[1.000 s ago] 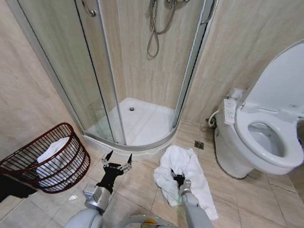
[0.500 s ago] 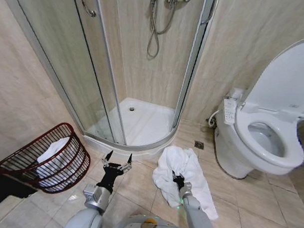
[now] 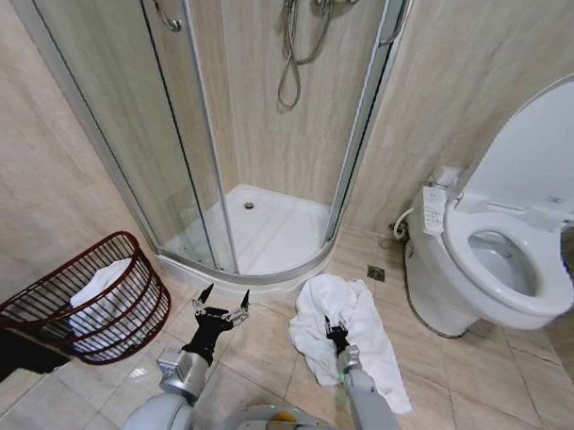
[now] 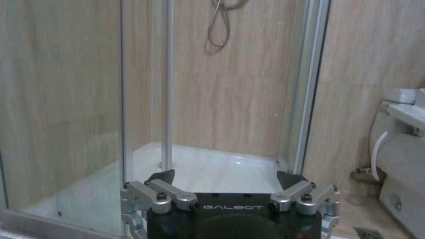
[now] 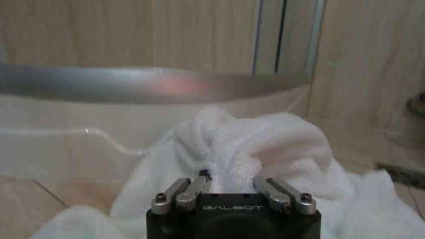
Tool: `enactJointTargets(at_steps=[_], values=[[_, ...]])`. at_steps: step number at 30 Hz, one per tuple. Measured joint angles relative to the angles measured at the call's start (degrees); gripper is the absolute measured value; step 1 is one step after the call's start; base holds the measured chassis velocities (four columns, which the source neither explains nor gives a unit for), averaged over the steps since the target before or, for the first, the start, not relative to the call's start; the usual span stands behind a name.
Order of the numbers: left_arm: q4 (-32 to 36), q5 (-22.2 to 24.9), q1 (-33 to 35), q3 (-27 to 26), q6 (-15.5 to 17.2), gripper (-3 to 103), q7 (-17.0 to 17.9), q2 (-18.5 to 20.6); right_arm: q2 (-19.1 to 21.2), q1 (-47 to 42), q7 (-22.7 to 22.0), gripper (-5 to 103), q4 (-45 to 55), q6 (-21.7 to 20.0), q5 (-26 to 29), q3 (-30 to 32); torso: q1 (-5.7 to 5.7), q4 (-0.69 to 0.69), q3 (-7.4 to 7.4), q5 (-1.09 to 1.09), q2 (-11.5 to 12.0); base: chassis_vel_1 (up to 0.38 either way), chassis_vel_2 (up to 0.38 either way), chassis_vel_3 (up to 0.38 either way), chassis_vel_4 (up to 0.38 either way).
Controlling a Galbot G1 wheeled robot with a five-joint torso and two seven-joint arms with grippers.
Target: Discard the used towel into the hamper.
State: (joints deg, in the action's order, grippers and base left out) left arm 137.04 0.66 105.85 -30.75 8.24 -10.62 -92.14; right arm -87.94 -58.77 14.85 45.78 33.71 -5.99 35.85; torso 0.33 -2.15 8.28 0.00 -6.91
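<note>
Fingers of right gripper [image 3: 332,332] pinching white towel [image 3: 359,321] lying on floor tiles beside toilet [image 3: 497,265]. Left gripper [image 3: 223,302] hovering spread open before shower tray [image 3: 267,235]. Hamper [image 3: 81,297] sitting left against wall.

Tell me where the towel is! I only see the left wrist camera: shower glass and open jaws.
Observer: The towel lies crumpled on the floor between the shower and the toilet.
Operator: Is anything grabbing it?
Observer: Yes, the right gripper has its jaws pressed into a fold.
Operator: And the hamper?
Observer: The hamper sits tilted by the wall, left of the left gripper, with white cloth inside.
</note>
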Motion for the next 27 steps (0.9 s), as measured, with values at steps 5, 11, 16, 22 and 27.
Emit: enactJointTargets(at_steps=[5,11,16,22,27], values=[[0.0,0.0,0.0,0.0,0.0,100,0.0,0.0,0.0,-1.7,1.4,21,5.1,2.4,-0.9,0.0,0.00,0.00,0.00,0.00,0.0,0.000,0.000,0.000,0.000],[0.0,0.0,0.0,0.0,0.0,100,0.0,0.0,0.3,-3.9,-0.8,21,10.9,9.3,-2.9,0.8,0.00,0.00,0.00,0.01,0.0,0.000,0.000,0.000,0.000],[0.0,0.0,0.0,0.0,0.0,100,0.0,0.0,0.8,-8.1,-2.1,21,22.9,9.7,-2.3,1.4,0.00,0.00,0.00,0.00,0.0,0.000,0.000,0.000,0.000],[0.0,0.0,0.0,0.0,0.0,100,0.0,0.0,1.6,-16.1,0.8,21,44.1,0.5,7.7,1.5,0.00,0.01,0.00,0.00,0.0,0.000,0.000,0.000,0.000],[0.0,0.0,0.0,0.0,0.0,100,0.0,0.0,3.2,-20.5,1.0,21,60.3,-6.2,13.2,2.1,0.00,0.00,0.00,0.00,0.0,0.000,0.000,0.000,0.000]])
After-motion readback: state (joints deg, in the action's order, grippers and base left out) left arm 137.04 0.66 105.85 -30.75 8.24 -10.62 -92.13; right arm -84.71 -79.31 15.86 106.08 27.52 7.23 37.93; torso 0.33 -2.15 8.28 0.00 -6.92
